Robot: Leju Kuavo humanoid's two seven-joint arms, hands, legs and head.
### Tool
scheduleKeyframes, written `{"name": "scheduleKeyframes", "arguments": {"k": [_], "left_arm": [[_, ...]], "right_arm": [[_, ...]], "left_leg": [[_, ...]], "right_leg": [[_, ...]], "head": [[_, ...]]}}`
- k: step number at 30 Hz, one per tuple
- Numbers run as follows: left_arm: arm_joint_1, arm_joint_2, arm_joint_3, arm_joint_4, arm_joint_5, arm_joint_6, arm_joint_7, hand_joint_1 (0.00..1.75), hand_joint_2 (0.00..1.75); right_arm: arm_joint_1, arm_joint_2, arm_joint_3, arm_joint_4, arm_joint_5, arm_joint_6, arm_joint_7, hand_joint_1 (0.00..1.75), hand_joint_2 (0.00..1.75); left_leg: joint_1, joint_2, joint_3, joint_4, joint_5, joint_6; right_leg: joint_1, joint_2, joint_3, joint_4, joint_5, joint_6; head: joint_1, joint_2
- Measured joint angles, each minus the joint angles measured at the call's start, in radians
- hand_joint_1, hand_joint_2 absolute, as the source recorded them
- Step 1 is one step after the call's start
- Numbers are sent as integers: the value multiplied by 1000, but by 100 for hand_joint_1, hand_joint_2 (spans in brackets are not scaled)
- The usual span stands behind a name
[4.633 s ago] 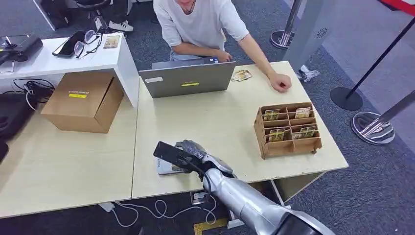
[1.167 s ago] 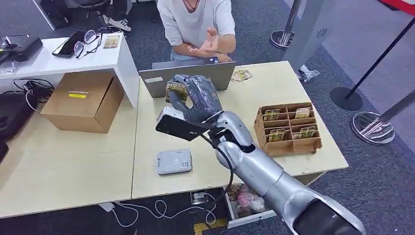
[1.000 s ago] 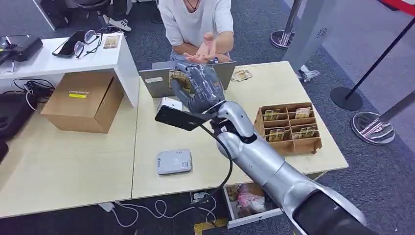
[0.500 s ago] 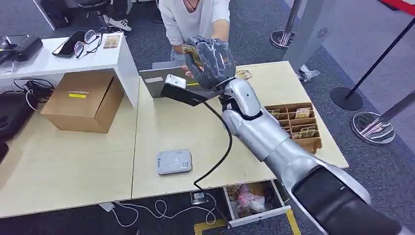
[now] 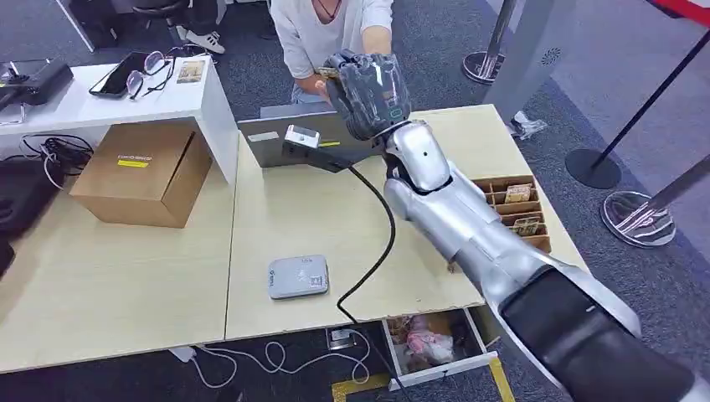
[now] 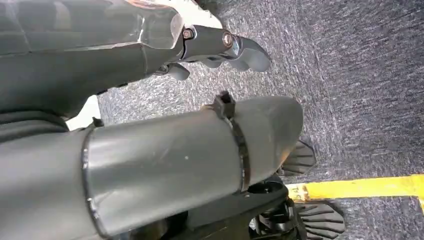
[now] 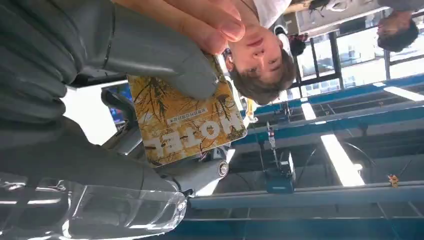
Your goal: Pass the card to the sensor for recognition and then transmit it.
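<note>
Overhead lights behind right hand's [image 7: 75,75] card [image 7: 185,120], apparently gripped

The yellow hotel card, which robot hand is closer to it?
The right hand: it holds the yellow hotel card up toward the person. The left hand hangs low over the grey carpet, far away.

A cardboard box [image 5: 142,172] sits on the pale wooden table [image 5: 100,285] to the left, against a white raised shelf [image 5: 126,100]. On that shelf lie a dark phone [image 5: 117,74] and a pair of glasses [image 5: 146,71] just beside it. A grey laptop [image 5: 285,146] stands open at the far table edge. To the right stands a brown compartment organiser [image 5: 515,205]. Black stanchion bases [image 5: 596,167] rest on the carpet beyond. Below the table edge, a drawer [image 5: 431,343] hangs open.
</note>
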Motion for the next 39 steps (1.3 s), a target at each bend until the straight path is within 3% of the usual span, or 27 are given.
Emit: {"name": "scheduleKeyframes", "arguments": {"k": [11, 12, 13, 18, 19, 32, 39], "left_arm": [[0, 0, -12, 0, 0, 0, 0, 0, 0], [0, 0, -12, 0, 0, 0, 2, 0, 0], [0, -1, -13, 0, 0, -1, 3, 0, 0], [0, -2, -18, 0, 0, -2, 9, 0, 0], [0, -2, -19, 0, 0, -2, 12, 0, 0], [0, -3, -19, 0, 0, 3, 17, 0, 0], [0, -3, -19, 0, 0, 17, 21, 0, 0]], "right_arm": [[-6, 0, 8, 36, 9, -2, 6, 175, 175], [-7, 0, 8, 38, 10, -1, 9, 24, 175], [-7, 0, 8, 40, 12, -1, 13, 0, 175], [-6, -1, 8, 49, 16, 0, 27, 0, 175], [-6, -2, 8, 50, 14, 1, 27, 0, 0], [-1, -2, 2, 52, -7, 3, 8, 0, 0], [39, -2, -55, -8, -98, -12, -58, 0, 0]], "left_leg": [[0, 0, 0, 0, 0, 0], [0, 0, 0, 0, 0, 0], [0, 0, 0, 0, 0, 0], [0, 0, 0, 0, 0, 0], [0, 0, 0, 0, 0, 0], [0, 0, 0, 0, 0, 0], [0, 0, 0, 0, 0, 0]], "right_leg": [[0, 0, 0, 0, 0, 0], [0, 0, 0, 0, 0, 0], [0, 0, 0, 0, 0, 0], [0, 0, 0, 0, 0, 0], [0, 0, 0, 0, 0, 0], [0, 0, 0, 0, 0, 0], [0, 0, 0, 0, 0, 0]], "head": [[0, 0], [0, 0], [0, 0], [0, 0], [0, 0], [0, 0], [0, 0]]}}
